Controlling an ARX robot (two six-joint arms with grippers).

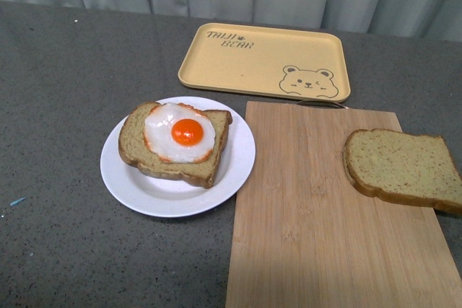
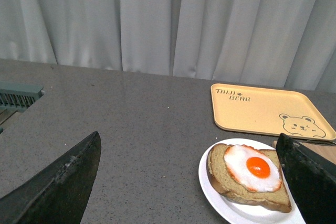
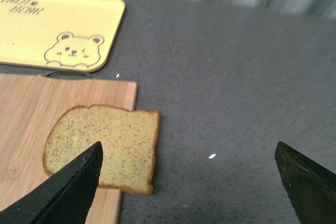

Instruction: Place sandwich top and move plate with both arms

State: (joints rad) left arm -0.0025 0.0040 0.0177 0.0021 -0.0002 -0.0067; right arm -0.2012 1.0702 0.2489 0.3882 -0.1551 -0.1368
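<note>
**Flat bread and a shallow rim: where this job can slip**

The left gripper (image 2: 188, 137) hangs above the grey table (image 1: 58, 106) with its fingers spread wide and nothing between them. Just ahead of it is the plate (image 1: 126, 178), which carries a bread slice (image 1: 173, 166) topped with a fried egg (image 1: 180, 133). The plate's low rim gives the fingers little to bite on. If the two arms lift unevenly, the plate would likely tilt and the stack would slide.

The plate's right rim sits right beside the cutting board (image 1: 310, 214). A finger reaching in there could catch the wood. The yellow tray (image 1: 263, 59) lies behind, clear of both.

Farther right, the sandwich top (image 1: 404, 167) lies flat at the board's right edge, partly overhanging the table. A careless approach could push it off the board rather than pick it up. A hard pinch may crumple it, and a skewed drop could nudge the smooth egg. The right gripper (image 3: 189, 144) hovers to the right of this slice, its fingers also wide apart and holding nothing.
</note>
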